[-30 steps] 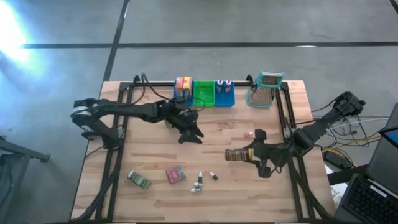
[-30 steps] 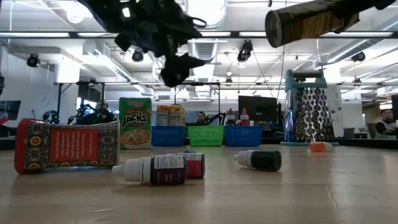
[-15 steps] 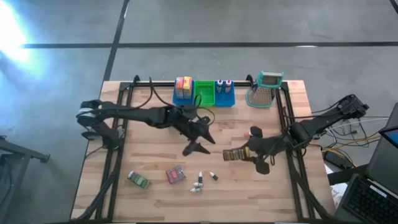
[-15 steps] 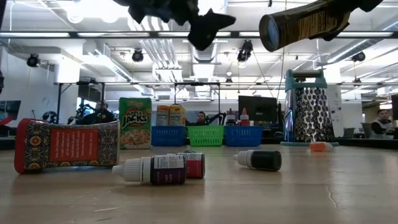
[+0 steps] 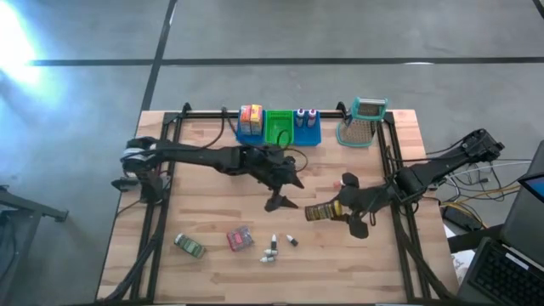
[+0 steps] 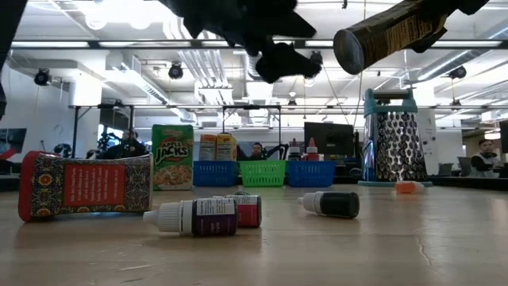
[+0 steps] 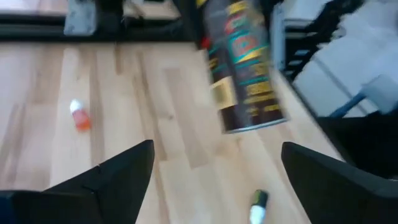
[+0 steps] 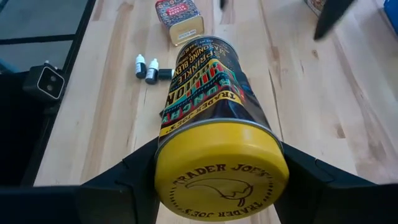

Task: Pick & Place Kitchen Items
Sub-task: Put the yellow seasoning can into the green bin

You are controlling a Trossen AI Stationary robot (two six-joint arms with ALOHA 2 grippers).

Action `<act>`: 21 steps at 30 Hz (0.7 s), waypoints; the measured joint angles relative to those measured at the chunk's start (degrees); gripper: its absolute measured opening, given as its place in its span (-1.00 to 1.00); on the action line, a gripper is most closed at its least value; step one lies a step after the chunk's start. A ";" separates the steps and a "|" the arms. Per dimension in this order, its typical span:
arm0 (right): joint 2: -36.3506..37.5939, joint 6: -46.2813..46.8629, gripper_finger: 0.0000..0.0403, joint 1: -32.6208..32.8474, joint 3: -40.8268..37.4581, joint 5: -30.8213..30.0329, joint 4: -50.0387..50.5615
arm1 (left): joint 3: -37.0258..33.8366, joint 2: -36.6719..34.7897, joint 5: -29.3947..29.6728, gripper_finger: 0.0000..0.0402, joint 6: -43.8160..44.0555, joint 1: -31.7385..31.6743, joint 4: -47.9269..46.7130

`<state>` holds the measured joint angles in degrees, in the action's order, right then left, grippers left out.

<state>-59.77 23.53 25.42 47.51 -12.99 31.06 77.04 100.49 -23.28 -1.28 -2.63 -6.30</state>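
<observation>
My right gripper (image 5: 344,211) is shut on a brown seasoning can (image 5: 321,211) with a yellow lid (image 8: 221,177), held in the air over the table's right half. My left gripper (image 5: 285,194) hangs open just left of the can's free end; in its wrist view (image 7: 217,149) the can (image 7: 242,74) lies ahead, outside the fingers. On the table near the front lie a green packet (image 5: 189,246), a pink-red packet (image 5: 240,239) and small bottles (image 5: 272,251). My right gripper pinches the can's round wall next to the lid (image 8: 168,155) between its two fingers (image 8: 124,180), one on each side. The fingers come from the table's right, slanting down, and lie along the can. The can is lifted clear and tilted, its free end (image 6: 353,40) lower.
At the far edge stand a blue bin with boxes (image 5: 249,127), a green bin (image 5: 278,126), a blue bin with bottles (image 5: 307,127) and a metal grater (image 5: 364,121). A small orange bottle with a white cap lies near the right gripper. A black frame (image 5: 161,204) runs along both sides.
My left gripper has gone from in front of the bins toward the table's right and near side, rolling as it went, and now hangs close to the can's free end.
</observation>
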 joint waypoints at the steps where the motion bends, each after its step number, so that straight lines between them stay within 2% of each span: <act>1: -0.01 0.00 0.11 -0.16 0.00 0.01 0.01 | 1.46 0.98 0.38 0.79 -0.17 0.15 -1.56; 7: 0.00 -0.06 0.18 -1.53 0.00 -0.20 0.08 | 12.01 7.15 0.61 0.79 -3.11 1.66 -12.60; 13: -0.02 -0.24 0.10 -1.69 0.00 -0.11 0.36 | 20.37 10.54 0.48 0.79 -5.89 2.55 -19.71; 21: -0.01 -2.16 0.17 -1.90 0.00 -1.01 -0.07 | 22.43 11.10 -0.42 0.79 -1.57 2.62 -20.29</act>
<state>-59.78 21.37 23.52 47.51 -14.00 30.99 99.47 111.59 -23.71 -2.84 -0.01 -26.59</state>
